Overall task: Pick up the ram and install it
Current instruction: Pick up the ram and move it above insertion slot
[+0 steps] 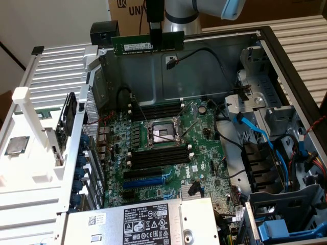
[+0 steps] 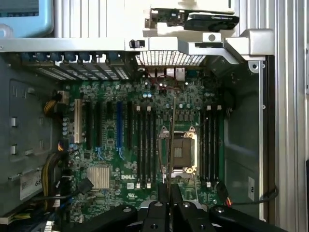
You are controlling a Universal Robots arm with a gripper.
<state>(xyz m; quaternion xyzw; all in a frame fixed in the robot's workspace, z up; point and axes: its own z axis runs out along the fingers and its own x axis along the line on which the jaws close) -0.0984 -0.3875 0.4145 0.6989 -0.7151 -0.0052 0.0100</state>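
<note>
Hanging above the far wall of the open computer case (image 1: 214, 76), the gripper (image 1: 155, 38) has its dark fingers (image 1: 155, 30) clamped together on the ram (image 1: 133, 45), around the middle of the stick's length. The ram is level, with its long side across the exterior view, well above the motherboard (image 1: 204, 148) and apart from it. The arm above the fingers is cut off by the picture edge. A part of the ram's face is hidden behind the fingers, and its pale label is too small to read. In the wrist view the ram (image 2: 171, 140) shows edge-on as a thin line over the processor socket (image 2: 182, 152), between two groups of black memory slots (image 2: 143, 145). None of these slots holds a stick.
</note>
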